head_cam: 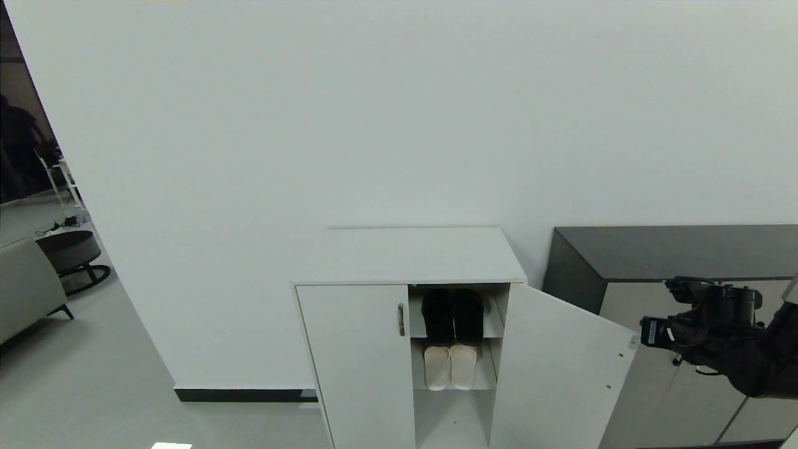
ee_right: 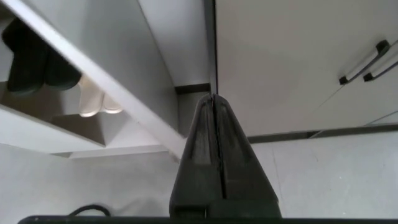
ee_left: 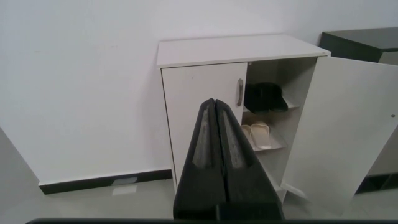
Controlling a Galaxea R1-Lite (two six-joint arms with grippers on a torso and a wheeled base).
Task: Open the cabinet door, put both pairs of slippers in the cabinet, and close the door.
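- The left end effector point(ee_left: 215, 102) is black. Its two long fingers point(ee_left: 203, 146) get thin toward the tip, like a wedge, and their faces are a dull grey. They sit pressed together with only a thin line between them.
- The right end effector point(ee_right: 214, 99) is black too. It has the same wedge shape and the same thin line down the middle.
- The right arm point(head_cam: 723, 321) is black and lumpy.
- Thin dark cables point(head_cam: 686, 281) loop over its front part.
- Farther back, a dark wrinkly cover point(head_cam: 770, 365) wraps the arm.
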